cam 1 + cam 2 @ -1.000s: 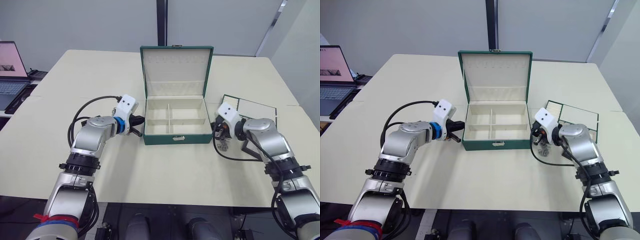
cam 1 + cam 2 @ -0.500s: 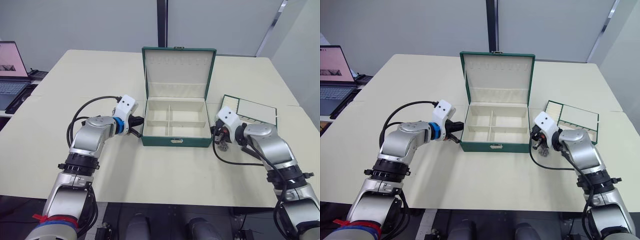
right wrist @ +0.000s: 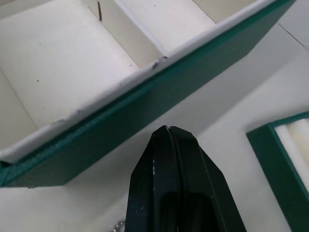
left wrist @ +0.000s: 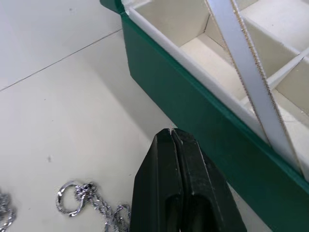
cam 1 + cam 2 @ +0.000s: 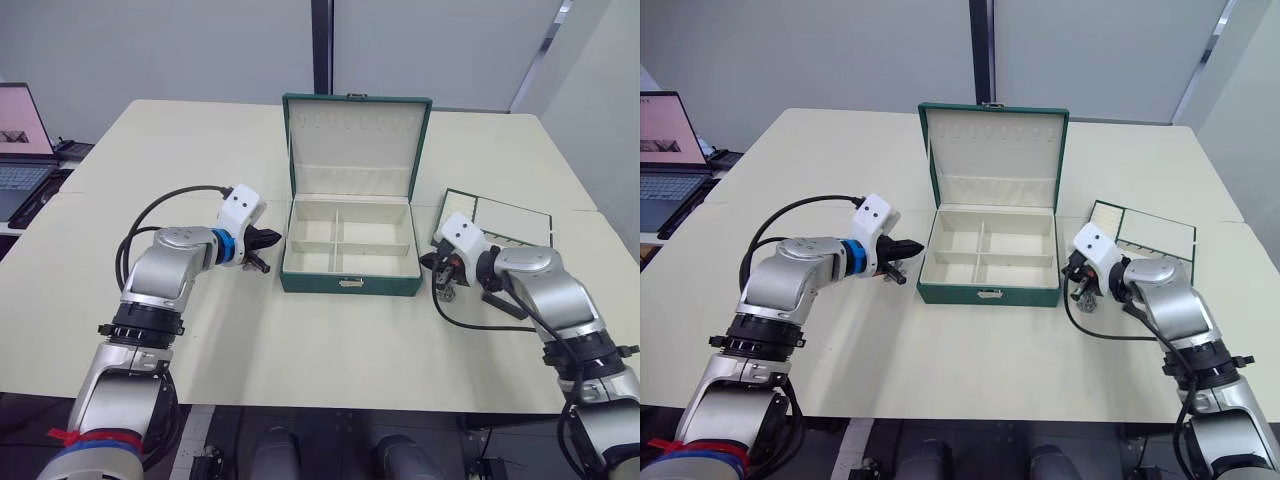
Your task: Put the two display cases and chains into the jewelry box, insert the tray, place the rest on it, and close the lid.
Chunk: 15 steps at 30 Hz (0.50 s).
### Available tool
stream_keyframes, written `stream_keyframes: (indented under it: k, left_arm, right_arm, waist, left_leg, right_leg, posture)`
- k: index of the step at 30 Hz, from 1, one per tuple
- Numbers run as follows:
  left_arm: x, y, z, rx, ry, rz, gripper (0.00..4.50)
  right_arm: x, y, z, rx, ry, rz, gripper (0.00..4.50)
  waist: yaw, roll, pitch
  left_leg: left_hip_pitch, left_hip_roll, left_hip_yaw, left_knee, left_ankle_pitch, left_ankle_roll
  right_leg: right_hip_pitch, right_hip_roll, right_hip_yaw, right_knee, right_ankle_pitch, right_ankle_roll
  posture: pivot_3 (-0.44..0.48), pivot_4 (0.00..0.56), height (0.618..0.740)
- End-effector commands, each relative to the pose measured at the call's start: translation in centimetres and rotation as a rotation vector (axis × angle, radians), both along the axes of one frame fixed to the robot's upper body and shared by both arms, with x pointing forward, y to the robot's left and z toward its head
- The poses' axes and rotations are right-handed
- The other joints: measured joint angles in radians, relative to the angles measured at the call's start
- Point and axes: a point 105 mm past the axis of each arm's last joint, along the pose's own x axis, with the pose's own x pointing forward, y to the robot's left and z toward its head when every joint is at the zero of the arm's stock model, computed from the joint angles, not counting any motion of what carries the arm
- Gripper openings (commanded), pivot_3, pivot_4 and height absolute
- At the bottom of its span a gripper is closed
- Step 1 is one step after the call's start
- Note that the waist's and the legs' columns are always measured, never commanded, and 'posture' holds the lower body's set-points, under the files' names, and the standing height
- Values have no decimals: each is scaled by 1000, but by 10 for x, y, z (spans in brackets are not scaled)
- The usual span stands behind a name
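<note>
The jewelry box [image 5: 349, 284] stands open mid-table, its four cream compartments empty and its lid [image 5: 356, 135] upright behind. My left gripper [image 5: 275, 238] is shut and empty, tips just short of the box's left wall [image 4: 193, 111]. A chain [image 4: 84, 203] lies on the table under it. My right gripper [image 5: 433, 263] is also shut and empty, pointing at the box's right wall [image 3: 145, 121], with a clump of chain [image 5: 1087, 300] just beneath it. The tray [image 5: 497, 219] lies behind the right gripper. The display cases are hidden or out of view.
An open laptop [image 5: 20, 140] sits off the table's far left. The cream table [image 5: 320, 350] spreads wide in front of the box, and its right edge runs close to the tray.
The box has slid a little to the left and toward me. My left elbow has swung outward, and the right gripper has shifted slightly beside the box.
</note>
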Motion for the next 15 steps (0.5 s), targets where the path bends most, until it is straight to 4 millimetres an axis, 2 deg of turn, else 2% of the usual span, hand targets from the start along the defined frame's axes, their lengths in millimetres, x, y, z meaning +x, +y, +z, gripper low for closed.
stream_keyframes:
  k: [1, 6, 7, 9, 11, 15]
  left_arm:
    - [-5, 4, 21, -11, -61, -15, 0]
    - [-29, 10, 46, -44, -184, -86, 0]
    - [-47, 9, 61, -113, -243, -145, 0]
    - [-78, 14, 73, -167, -256, -194, 0]
    - [-105, 18, 68, -158, -201, -211, 0]
    - [-143, 20, 60, -229, -96, -260, 0]
  right_arm:
    - [-3, -9, 17, -3, -63, -12, 10]
    - [-27, -15, 28, 16, -37, 24, 10]
    - [-39, -10, 34, 52, -33, 69, 10]
    - [-64, -1, 43, 130, 2, 143, 10]
    - [-89, 8, 45, 167, 23, 219, 10]
    - [-124, 21, 40, 223, 38, 306, 10]
  waist:
    - [0, 0, 0]
    - [-1, 0, 0]
    - [-3, 0, 0]
    - [-3, 0, 0]
    - [-2, 0, 0]
    - [1, 0, 0]
  left_leg:
    - [0, 0, 0, 0, 0, 0]
    - [0, 0, 1, -1, 0, 0]
    - [0, 0, 1, -1, 0, 0]
    - [0, 1, 1, -1, 0, 0]
    - [-1, 2, 1, -2, 0, 0]
    - [2, 0, -1, -1, -1, 1]
  right_leg:
    - [0, 0, 0, 0, 0, 0]
    - [0, 0, 1, 0, 0, 0]
    - [-1, 0, 1, 0, 0, 0]
    - [0, 0, 1, -1, 0, 0]
    - [0, 0, 1, -1, 0, 0]
    - [3, 0, 0, -2, 0, 0]
  posture:
    - [0, 150, 740]
    - [0, 150, 740]
    - [0, 150, 740]
    - [0, 150, 740]
    - [0, 150, 740]
    - [0, 150, 740]
